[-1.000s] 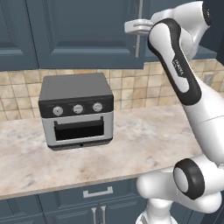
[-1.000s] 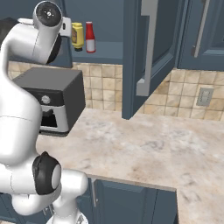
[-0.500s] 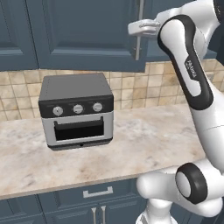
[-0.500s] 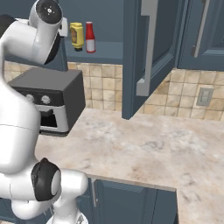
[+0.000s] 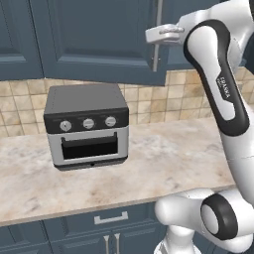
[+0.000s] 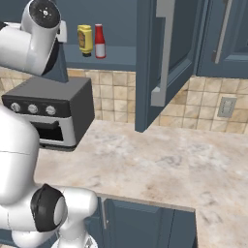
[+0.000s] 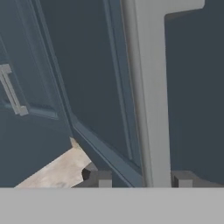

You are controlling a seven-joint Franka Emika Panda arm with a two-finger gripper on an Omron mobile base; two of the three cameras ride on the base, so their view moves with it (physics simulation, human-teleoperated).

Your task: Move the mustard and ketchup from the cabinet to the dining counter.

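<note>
The tool is open around the long silver bar handle of a door of the dark blue-grey upper wall cabinet; in the hand view its two dark finger tips stand one on each side of the bar, whose long axis runs away from the camera. In the right base view the other panelled door stands swung out over the beige marble-look counter.

On the open cabinet's shelf stand two bottles, one of each: the squat yellow mustard squeeze bottle and the slim red ketchup bottle with a pale cap. Both stand with long axes vertical, the ketchup cap up, the mustard cap down, just beside one another, the mustard to the left; whether they touch cannot be told.

One grey toaster oven with three round knobs sits on the counter against the tan tiled wall, below the cabinet doors.
</note>
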